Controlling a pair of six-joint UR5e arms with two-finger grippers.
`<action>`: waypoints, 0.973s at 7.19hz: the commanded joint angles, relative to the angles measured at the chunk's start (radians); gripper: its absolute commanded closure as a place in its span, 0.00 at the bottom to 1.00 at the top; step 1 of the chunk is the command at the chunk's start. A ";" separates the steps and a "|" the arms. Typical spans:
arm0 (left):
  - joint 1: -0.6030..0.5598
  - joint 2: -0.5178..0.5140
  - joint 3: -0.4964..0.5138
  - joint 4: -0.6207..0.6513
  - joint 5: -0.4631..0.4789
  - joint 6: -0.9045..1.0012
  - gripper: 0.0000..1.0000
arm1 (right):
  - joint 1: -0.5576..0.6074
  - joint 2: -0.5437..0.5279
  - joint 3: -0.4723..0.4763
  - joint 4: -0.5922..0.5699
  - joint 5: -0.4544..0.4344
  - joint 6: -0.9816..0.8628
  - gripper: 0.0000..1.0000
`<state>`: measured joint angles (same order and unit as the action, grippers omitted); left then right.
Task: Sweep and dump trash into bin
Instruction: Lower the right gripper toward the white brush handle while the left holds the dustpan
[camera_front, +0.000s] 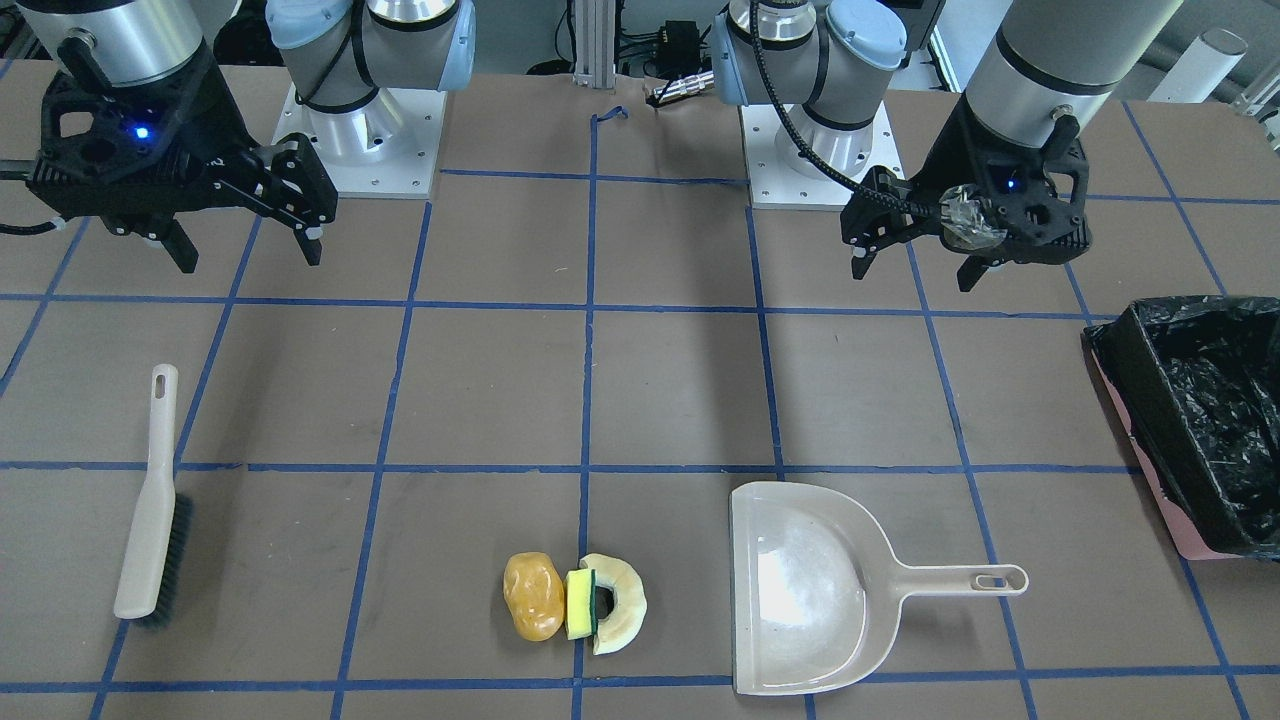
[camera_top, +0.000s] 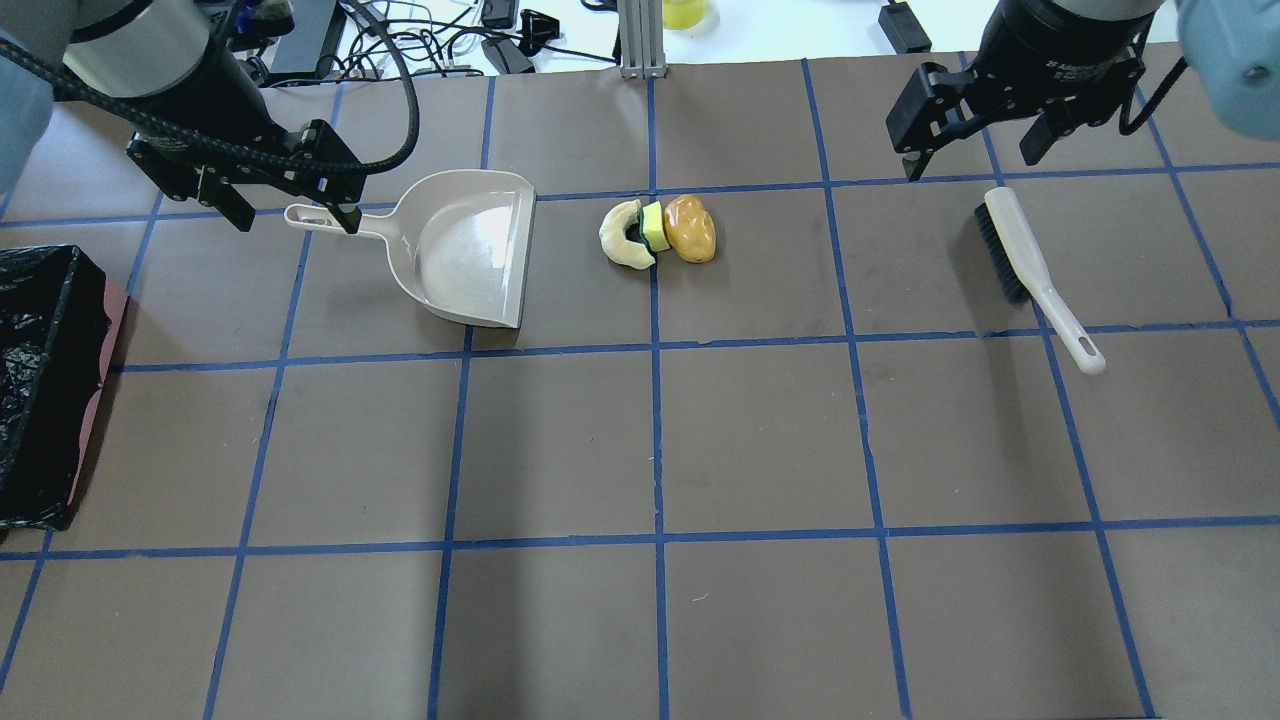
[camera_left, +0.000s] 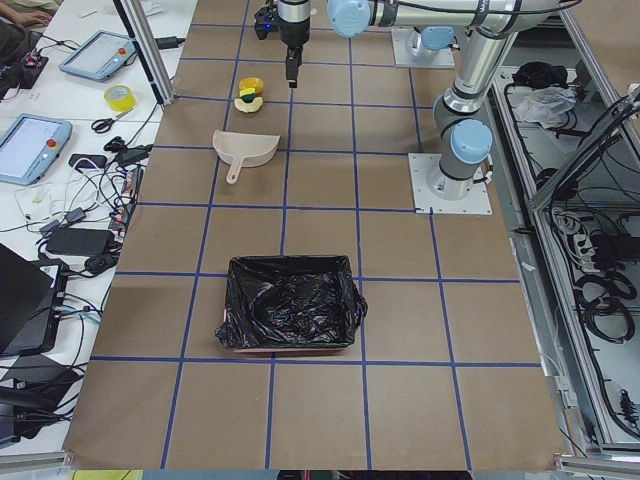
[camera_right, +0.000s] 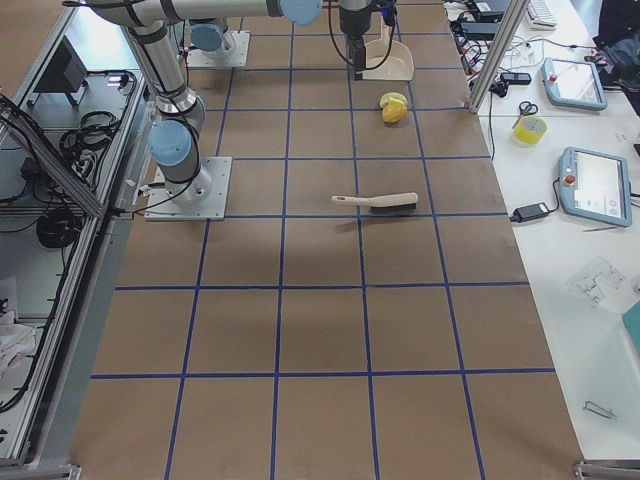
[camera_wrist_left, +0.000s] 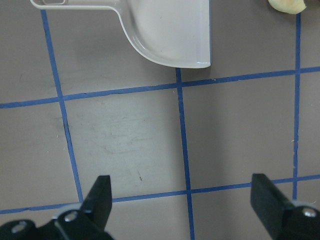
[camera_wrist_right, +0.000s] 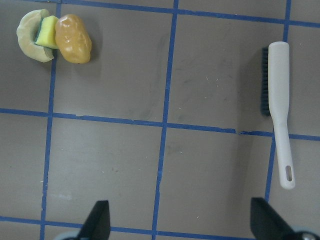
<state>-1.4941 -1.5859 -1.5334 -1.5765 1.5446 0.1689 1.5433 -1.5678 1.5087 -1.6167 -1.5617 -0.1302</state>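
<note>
One wide worktop (camera_front: 680, 390) fills the scene, covered in flat brown sheeting and ruled into big squares by blue tape lines (camera_front: 590, 400). Past its far edge runs a white side bench (camera_left: 60, 110) crowded with cables, and on it sit two tablets (camera_left: 97, 55) and a yellow tape roll (camera_left: 120, 98). Metal frame posts stand at the worktop's edges.

Now the count. Two arms, two grippers. The left gripper (camera_front: 912, 272) hangs above the worktop with its fingers spread wide and nothing between them; its wrist view shows bare tape lines below and the dustpan ahead. The right gripper (camera_front: 250, 258) is likewise wide apart and holding nothing, up in the air near the brush.

Three pieces of trash are pressed together in one little row on a blue line: the orange-brown potato-like lump (camera_front: 533, 597), the yellow sponge block (camera_front: 580, 604) with its green layer, and the pale half-ring slice (camera_front: 622, 602) curling around the sponge. The slice is the one nearest the dustpan.

One beige dustpan (camera_front: 800, 590) lies flat just beside them, its mouth towards the trash and its handle pointing towards the bin. One beige hand brush (camera_front: 150, 510) lies well apart on the other side. One bin (camera_front: 1140, 400), pink and lined with black plastic, sits at the worktop's end on the robot's left.
</note>
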 joint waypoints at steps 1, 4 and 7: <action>0.000 0.000 0.001 0.000 0.000 0.001 0.00 | 0.000 -0.001 0.001 0.001 -0.009 -0.002 0.00; 0.002 0.000 -0.002 0.032 -0.001 0.044 0.00 | 0.000 0.000 0.004 0.001 -0.008 -0.003 0.00; 0.002 -0.002 -0.002 0.032 -0.003 0.043 0.00 | -0.005 0.014 0.008 0.001 -0.015 -0.019 0.00</action>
<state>-1.4926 -1.5879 -1.5351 -1.5451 1.5419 0.2113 1.5419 -1.5604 1.5148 -1.6166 -1.5715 -0.1439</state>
